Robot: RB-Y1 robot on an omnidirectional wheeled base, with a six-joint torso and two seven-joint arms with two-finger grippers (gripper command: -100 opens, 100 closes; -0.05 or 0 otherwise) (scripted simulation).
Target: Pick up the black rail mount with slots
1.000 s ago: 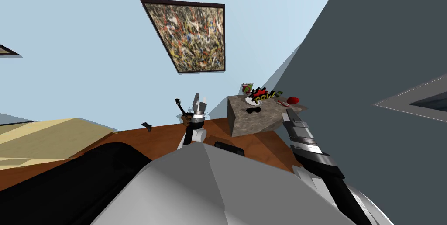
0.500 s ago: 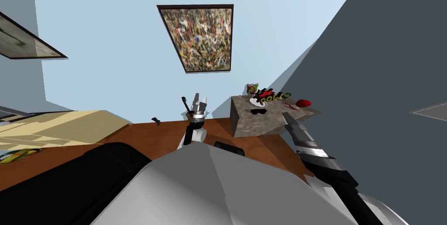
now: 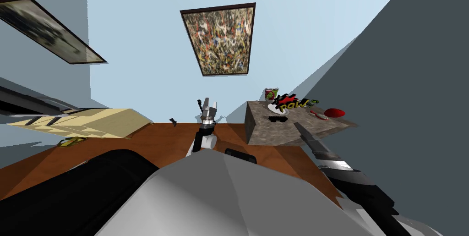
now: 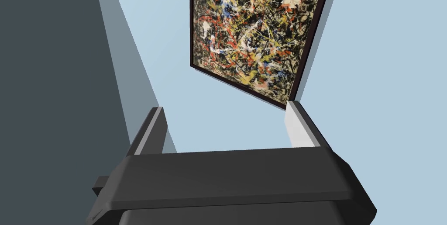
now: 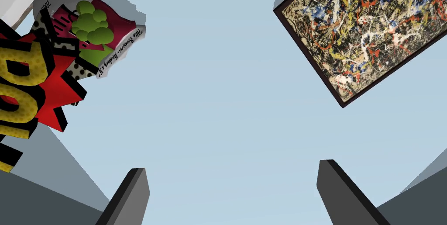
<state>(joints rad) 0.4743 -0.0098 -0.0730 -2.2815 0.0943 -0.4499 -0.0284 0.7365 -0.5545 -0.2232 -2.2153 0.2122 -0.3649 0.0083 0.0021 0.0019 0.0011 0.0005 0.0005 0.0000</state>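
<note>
The black rail mount [image 3: 278,119] lies flat on a stone-patterned table top [image 3: 265,132], near its front. My right gripper [image 3: 298,128] reaches in from the right, just right of the mount and near the table's front edge. In the right wrist view the right gripper [image 5: 235,183] is open with nothing between its fingers. My left gripper [image 3: 209,105] is raised left of the table, and the left wrist view shows it [image 4: 225,126] open and empty.
Behind the mount stand a white plate [image 3: 274,108], a red-and-yellow sign [image 3: 293,102] and a printed cup [image 3: 271,94]. A red object [image 3: 338,112] sits at the table's right end. A dark grey wall [image 3: 412,86] runs alongside. A tan surface [image 3: 91,122] lies to the left.
My view has swung, so the painting and table have drifted right in the picture. The right gripper's tip has closed in on the mount. The left arm holds its pose.
</note>
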